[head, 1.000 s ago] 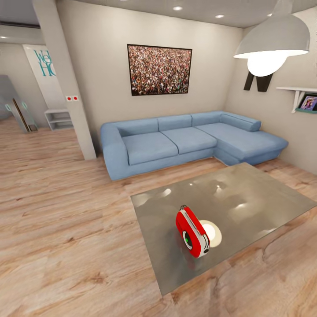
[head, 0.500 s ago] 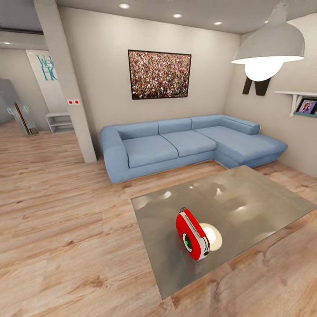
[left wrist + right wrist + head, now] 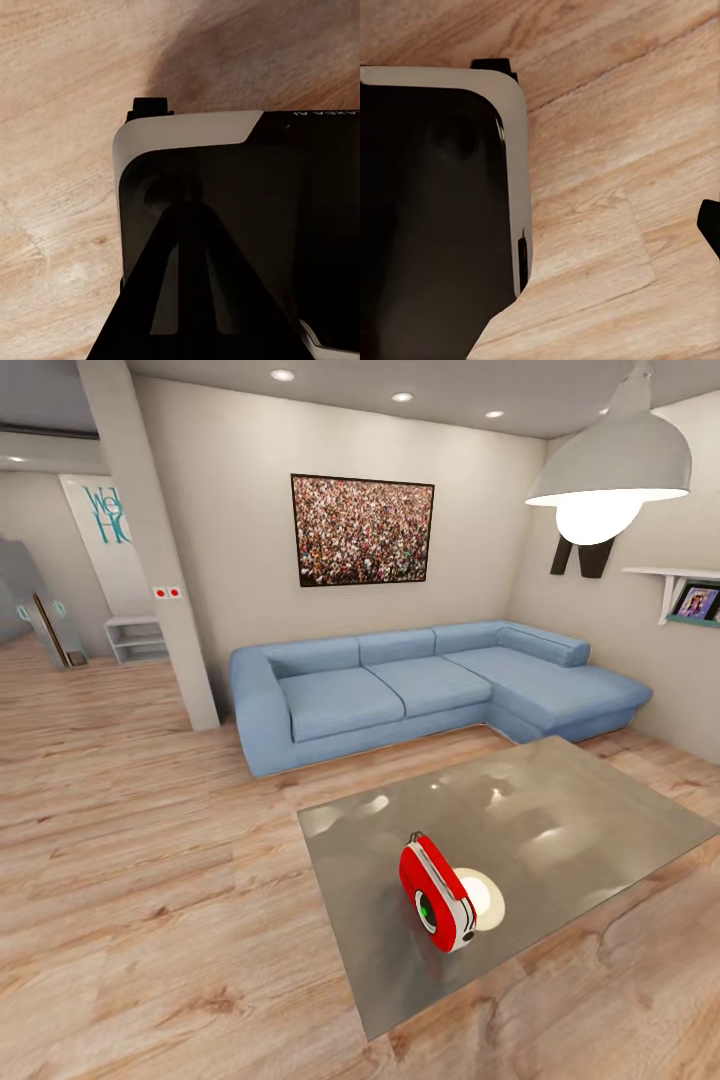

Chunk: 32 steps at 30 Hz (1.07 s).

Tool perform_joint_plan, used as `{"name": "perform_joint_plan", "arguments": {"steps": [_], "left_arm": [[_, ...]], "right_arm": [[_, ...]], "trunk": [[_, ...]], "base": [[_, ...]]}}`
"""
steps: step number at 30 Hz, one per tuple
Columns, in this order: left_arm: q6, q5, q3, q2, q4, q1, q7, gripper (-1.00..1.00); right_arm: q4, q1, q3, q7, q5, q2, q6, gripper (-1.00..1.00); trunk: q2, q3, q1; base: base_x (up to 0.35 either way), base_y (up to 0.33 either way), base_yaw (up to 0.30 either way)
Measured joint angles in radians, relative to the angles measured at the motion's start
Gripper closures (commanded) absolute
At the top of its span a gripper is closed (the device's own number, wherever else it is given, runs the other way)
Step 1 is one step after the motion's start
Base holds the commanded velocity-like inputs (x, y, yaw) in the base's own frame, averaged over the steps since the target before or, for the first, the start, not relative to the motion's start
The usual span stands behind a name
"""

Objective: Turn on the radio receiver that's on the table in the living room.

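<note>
The radio [image 3: 437, 893] stands upright on the table [image 3: 560, 800], near its front left corner, its dark dial with the green light facing the camera and left. A bright lamp reflection lies on the glossy top just beside it. The blue sofa [image 3: 420, 685] stands beyond the table against the wall, under the crowd picture [image 3: 362, 529]; a white lamp [image 3: 612, 460] hangs at upper right. Both wrist views look down past the robot's dark base [image 3: 225, 240] onto the wood floor [image 3: 615, 187]. Neither gripper's fingers can be made out, so whether they are released or clenched cannot be told.
</note>
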Motion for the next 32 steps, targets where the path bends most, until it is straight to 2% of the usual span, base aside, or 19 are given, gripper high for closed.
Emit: {"name": "perform_joint_plan", "arguments": {"steps": [1,8,13,32], "left_arm": [[0.000,0.000,0.000,0.000,0.000,0.000,0.000,1.00],[0.000,0.000,0.000,0.000,0.000,0.000,0.000,1.00],[0.000,0.000,0.000,0.000,0.000,0.000,0.000,1.00],[0.000,0.000,0.000,0.000,0.000,0.000,0.000,1.00]], "right_arm": [[-0.001,0.000,0.000,0.000,0.000,0.003,0.000,-1.00],[-0.005,0.000,-0.001,0.000,0.002,0.073,-0.003,-1.00],[-0.006,0.000,0.000,0.000,0.000,0.103,-0.003,-1.00],[-0.006,0.000,0.003,0.000,0.004,0.109,-0.003,-1.00]], "trunk": [[0.000,0.000,0.000],[0.000,0.000,0.000],[0.000,0.000,0.000],[0.000,0.000,0.000]], "base": [[0.000,0.000,0.000],[0.000,0.000,0.000],[0.000,0.000,0.000],[0.000,0.000,0.000]]}}
